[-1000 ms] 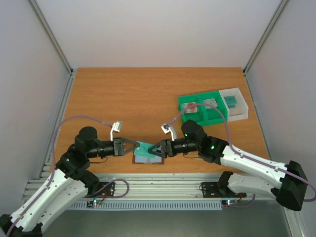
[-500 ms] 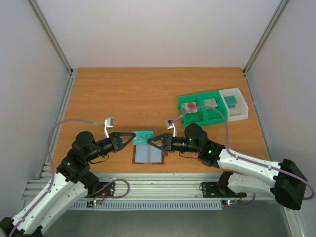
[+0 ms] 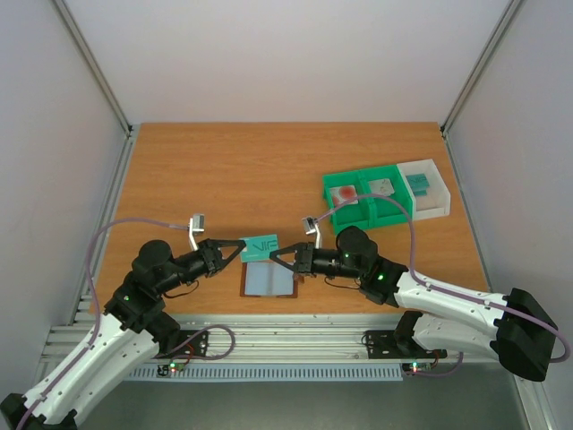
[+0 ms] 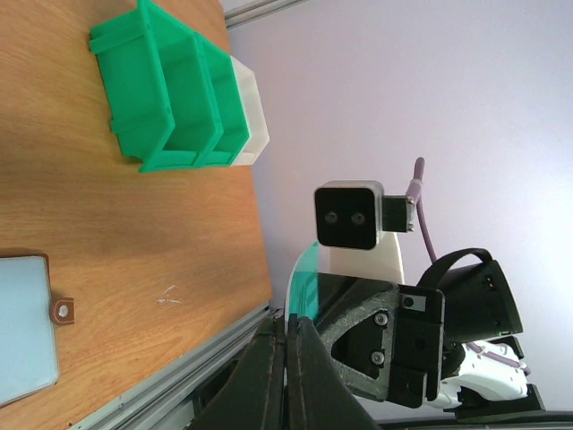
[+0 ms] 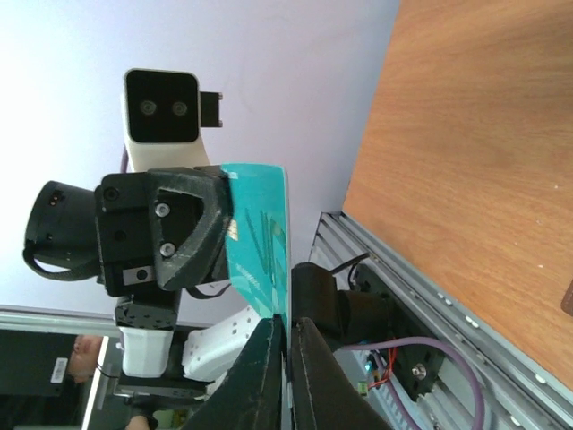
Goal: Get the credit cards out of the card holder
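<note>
- Left pincer [image 3: 240,248]: you will find it clamped on one end of the thin, flat teal card [image 3: 260,245].
- Right pincer [image 3: 276,255]: closed on the opposite end.
- Card holder [image 3: 269,281]: open and flat, brown rim, blue-grey lining, at the near edge of the tabletop [image 3: 224,170], beneath the card.
- Both arms are held up, facing inward.

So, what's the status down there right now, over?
Left fingers and right fingers both shut on the teal card, held in the air. Card holder lies open beneath. Nothing in the way.
</note>
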Motion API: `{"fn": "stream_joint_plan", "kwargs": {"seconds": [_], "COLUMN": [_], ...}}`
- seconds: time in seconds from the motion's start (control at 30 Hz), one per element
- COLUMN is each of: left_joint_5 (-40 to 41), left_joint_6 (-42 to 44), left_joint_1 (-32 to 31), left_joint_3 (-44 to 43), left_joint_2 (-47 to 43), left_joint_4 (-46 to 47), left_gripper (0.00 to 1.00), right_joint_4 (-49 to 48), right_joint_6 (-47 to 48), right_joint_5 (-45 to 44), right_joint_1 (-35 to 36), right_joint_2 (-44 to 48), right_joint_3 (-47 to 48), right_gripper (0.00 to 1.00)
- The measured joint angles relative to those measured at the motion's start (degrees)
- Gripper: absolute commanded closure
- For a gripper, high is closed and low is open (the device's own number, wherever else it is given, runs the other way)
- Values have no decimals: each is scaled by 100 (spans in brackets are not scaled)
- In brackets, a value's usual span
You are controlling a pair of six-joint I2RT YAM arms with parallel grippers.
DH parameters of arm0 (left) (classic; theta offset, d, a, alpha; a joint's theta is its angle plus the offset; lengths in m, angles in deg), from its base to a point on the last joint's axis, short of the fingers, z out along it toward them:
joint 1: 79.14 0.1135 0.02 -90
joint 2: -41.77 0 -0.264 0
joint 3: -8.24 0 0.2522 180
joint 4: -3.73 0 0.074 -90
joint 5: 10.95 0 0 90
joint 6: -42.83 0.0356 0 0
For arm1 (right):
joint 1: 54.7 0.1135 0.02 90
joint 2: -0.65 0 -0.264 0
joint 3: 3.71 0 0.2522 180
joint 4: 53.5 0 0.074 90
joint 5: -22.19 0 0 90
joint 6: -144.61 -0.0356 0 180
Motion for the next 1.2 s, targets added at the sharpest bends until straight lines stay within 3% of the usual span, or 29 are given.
{"fn": "stream_joint_plan", "kwargs": {"seconds": [0.13, 0.3, 0.4, 0.57, 0.8, 1.07, 1.2], "left_joint_5": [52, 136, 216, 378, 675, 800, 811], "left_joint_6": [0, -26, 57, 352, 970, 1668, 1961], "left_joint_1": [0, 0, 0, 0, 0, 0, 0], "left_joint_3": [17, 33, 26, -168, -684, -914, -920], "left_joint_2": [-13, -48, -74, -96, -85, -17, -20], "left_joint_4": [-7, -48, -173, -754, -1838, -2691, -3051], "left_gripper": [99, 63, 31, 2, 1, 0, 1], "right_joint_4": [-129, -129, 168, 1884, 3762, 5278, 6052], "right_joint_6": [-31, 9, 146, 892, 2140, 3241, 3851], "right_joint_5": [-11, -13, -66, -356, -627, -592, -931], "right_joint_1": [0, 0, 0, -35, -509, -2076, -2533], "right_joint_2": [22, 33, 76, 245, 59, -588, -844], "right_joint_3": [-4, -4, 48, 848, 2404, 3027, 3543], "right_gripper": [99, 99, 99, 99, 99, 99, 99]}}
